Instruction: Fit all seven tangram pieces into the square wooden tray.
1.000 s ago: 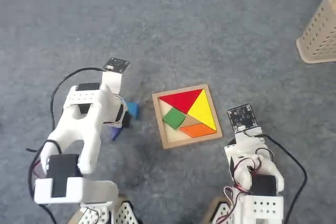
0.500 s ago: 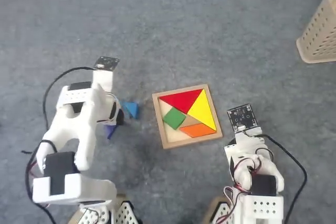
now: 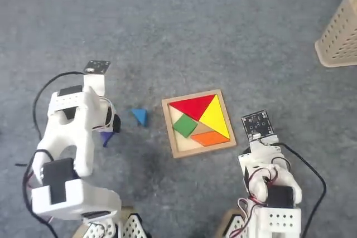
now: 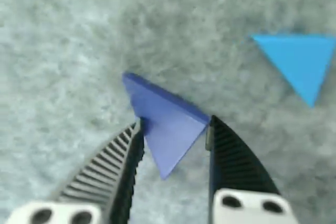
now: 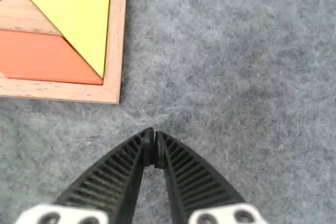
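The square wooden tray (image 3: 174,147) lies at the table's middle and holds a red triangle (image 3: 192,107), a yellow triangle (image 3: 216,116), a green square (image 3: 184,126) and an orange piece (image 3: 211,137). A light blue triangle (image 3: 140,116) lies on the carpet left of the tray, also seen in the left wrist view (image 4: 299,61). My left gripper (image 4: 173,135) is shut on a dark blue triangle (image 4: 165,121), which peeks out beside the left arm (image 3: 106,137). My right gripper (image 5: 154,142) is shut on nothing, just off the tray's corner (image 5: 113,93).
A perforated beige basket (image 3: 340,29) stands at the far right edge. Grey carpet covers the table, with open room at the back and between the arms.
The left arm has drawn back to the left, away from the tray, carrying the dark blue triangle with it. The light blue triangle is now uncovered. The right arm has kept still.
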Robot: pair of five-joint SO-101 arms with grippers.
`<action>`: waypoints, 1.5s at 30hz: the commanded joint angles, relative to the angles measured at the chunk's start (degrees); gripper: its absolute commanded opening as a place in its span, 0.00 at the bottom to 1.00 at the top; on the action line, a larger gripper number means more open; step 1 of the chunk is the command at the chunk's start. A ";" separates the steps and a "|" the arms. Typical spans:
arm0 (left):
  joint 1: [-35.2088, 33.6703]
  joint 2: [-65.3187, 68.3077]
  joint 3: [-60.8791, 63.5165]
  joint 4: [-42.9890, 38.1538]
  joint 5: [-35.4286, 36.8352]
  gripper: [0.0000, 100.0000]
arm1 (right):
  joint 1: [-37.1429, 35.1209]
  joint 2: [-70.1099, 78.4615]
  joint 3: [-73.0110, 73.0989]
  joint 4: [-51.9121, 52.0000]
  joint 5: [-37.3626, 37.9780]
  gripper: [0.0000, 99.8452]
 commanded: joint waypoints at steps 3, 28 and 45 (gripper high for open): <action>-0.70 -3.16 -1.54 0.35 -0.88 0.18 | 0.57 0.48 0.88 0.31 0.62 0.01; -1.76 4.48 -2.24 -1.14 0.44 0.20 | 0.57 0.48 0.88 0.31 0.62 0.01; 0.18 -19.96 6.81 -1.41 0.09 0.19 | 0.57 0.48 0.88 0.31 0.62 0.01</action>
